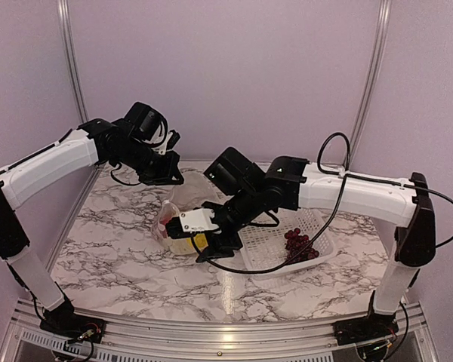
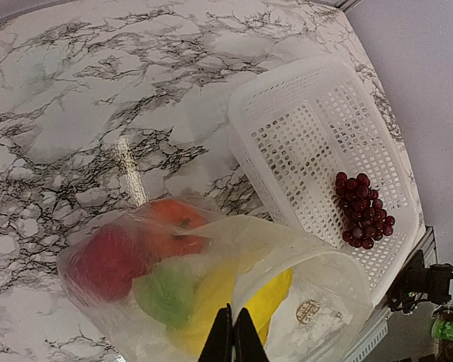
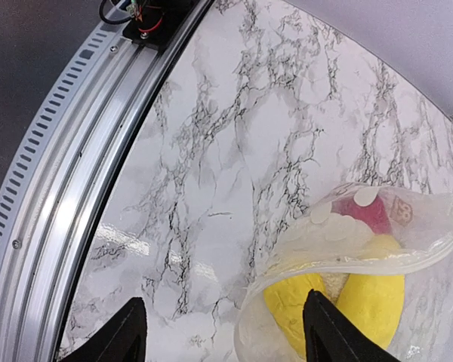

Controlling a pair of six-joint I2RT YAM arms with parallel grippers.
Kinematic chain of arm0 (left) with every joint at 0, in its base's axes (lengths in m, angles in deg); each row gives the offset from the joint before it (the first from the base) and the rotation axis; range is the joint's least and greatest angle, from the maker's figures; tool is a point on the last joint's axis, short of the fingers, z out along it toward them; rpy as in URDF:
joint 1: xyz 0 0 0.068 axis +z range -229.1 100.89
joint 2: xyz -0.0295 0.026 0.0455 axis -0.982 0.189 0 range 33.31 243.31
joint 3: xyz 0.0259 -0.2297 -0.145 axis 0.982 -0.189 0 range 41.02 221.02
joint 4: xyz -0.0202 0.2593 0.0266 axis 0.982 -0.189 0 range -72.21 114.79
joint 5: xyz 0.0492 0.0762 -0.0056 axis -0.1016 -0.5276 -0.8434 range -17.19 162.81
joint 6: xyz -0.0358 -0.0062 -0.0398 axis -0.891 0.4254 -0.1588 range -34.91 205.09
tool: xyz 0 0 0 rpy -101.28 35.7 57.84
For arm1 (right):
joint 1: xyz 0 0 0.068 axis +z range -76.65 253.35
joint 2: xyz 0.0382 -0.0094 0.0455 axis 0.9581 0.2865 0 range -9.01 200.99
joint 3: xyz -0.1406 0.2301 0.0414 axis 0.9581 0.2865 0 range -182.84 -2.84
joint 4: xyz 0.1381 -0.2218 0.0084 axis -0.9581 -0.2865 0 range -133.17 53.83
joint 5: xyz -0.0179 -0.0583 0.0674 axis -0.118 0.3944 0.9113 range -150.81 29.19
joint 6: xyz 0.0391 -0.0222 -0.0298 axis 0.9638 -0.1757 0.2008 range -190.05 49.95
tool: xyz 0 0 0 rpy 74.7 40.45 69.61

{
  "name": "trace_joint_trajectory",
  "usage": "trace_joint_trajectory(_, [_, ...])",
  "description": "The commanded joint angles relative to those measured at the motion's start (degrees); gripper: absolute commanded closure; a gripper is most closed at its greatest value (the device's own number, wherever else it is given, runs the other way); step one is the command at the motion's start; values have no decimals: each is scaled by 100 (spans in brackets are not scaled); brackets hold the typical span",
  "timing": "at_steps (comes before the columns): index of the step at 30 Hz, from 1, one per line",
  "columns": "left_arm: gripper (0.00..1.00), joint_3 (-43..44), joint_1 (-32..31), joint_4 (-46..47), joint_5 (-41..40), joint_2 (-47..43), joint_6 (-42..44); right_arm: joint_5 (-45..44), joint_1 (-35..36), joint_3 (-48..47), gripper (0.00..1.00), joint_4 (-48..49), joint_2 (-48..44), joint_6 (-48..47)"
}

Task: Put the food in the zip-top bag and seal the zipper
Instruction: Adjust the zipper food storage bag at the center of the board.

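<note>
The zip-top bag (image 2: 302,260), clear with white dots, lies open on the marble table. It holds a red piece (image 2: 109,260), the orange pumpkin (image 2: 174,220), the green-leafed cauliflower (image 2: 166,290) and yellow pieces (image 3: 377,298). My left gripper (image 2: 232,335) is shut on the bag's mouth edge and holds it up. My right gripper (image 3: 226,335) is open and empty, one finger on each side of the bag's mouth rim (image 3: 347,260). The dark purple grapes (image 1: 300,245) lie in the white basket (image 1: 275,245). In the top view the bag (image 1: 174,215) sits between the two grippers.
The white perforated basket (image 2: 309,128) stands right of the bag with only the grapes (image 2: 362,211) in it. The table's metal front rail (image 3: 68,173) runs along the left side of my right wrist view. Purple walls close off the back and sides.
</note>
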Motion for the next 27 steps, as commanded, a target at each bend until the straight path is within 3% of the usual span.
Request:
trace_joint_trajectory(1, [100,-42,38,-10,-46,-59,146,-1129,179,-13,32,-128,216,-124])
trace_joint_trajectory(7, [100,-42,43,-172,-165,-78,295,-1750,223,-43,50,4,383,45])
trace_joint_trajectory(12, [99,-10,49,-329,-253,-52,440,-1961,219,-131,89,117,374,-4])
trace_joint_trajectory(14, [87,58,51,-467,-339,-37,536,-1962,215,-227,99,116,286,-35])
trace_joint_trajectory(17, [76,243,43,-864,-588,-29,785,-1962,194,-427,100,100,85,-114])
trace_joint_trajectory(27, [100,401,45,-1276,-928,-25,1003,-1894,16,-667,100,-104,5,-164])
